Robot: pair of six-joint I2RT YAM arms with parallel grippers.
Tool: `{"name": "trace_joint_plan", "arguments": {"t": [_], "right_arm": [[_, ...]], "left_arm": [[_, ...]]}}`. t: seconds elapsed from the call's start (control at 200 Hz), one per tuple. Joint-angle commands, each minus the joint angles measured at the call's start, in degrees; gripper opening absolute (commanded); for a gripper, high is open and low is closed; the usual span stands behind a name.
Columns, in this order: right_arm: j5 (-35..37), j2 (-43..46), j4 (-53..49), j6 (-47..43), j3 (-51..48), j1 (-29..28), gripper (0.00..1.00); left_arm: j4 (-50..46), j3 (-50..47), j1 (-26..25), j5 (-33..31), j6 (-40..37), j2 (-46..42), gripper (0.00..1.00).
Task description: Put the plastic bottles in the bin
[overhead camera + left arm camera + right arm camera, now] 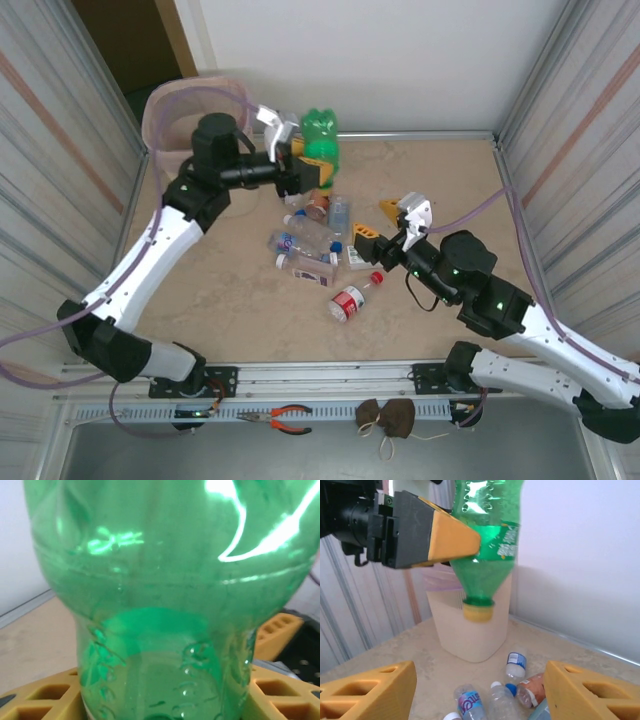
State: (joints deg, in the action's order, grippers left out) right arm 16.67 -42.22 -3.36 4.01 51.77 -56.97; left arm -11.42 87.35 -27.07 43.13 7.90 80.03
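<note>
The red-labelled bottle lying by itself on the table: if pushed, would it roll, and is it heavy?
The red-labelled bottle lies on its side on the flat table, so a sideways push would probably roll it. It looks empty, so likely light. Its thin plastic may dent if squeezed.

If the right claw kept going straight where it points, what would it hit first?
Probably the loose bottles lying just ahead of the open right gripper. The green bottle and the bin sit farther back, though depth is hard to judge.
</note>
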Motion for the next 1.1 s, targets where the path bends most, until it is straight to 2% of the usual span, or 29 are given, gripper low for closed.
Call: {"name": "trace_joint_plan", "arguments": {"t": [0.0, 0.085, 0.24, 0.421, 0.787, 1.097], "right_arm": [[2.05, 1.07, -1.25, 0.43, 0.83, 0.45, 0.68], [1.73, 1.02, -1.56, 0.43, 1.05, 0.72, 0.69], [0.96, 0.34, -1.74, 0.46, 1.57, 1.42, 0.69], [-0.22, -1.0, -2.05, 0.54, 2.54, 2.08, 0.7], [-2.59, -2.69, -3.06, 0.62, 3.75, 3.78, 0.7], [-4.56, -2.88, -3.32, 1.07, 3.25, 6.19, 0.71]], "left_arm": [[-12.37, 7.07, 5.95, -7.12, -5.35, -2.09, 0.54], [-19.01, 11.85, 11.6, -10.26, -7.29, -0.31, 0.54], [-25.58, 19.49, 21.76, -11.44, -9.96, 4.59, 0.54], [-32.11, 28.39, 28.66, -16.06, -12.81, 12.53, 0.54], [-40.18, 41.31, 34.11, -25.42, -18.07, 28.26, 0.54], [-47.81, 46.37, 34.89, -31.13, -20.14, 37.76, 0.55]]}}
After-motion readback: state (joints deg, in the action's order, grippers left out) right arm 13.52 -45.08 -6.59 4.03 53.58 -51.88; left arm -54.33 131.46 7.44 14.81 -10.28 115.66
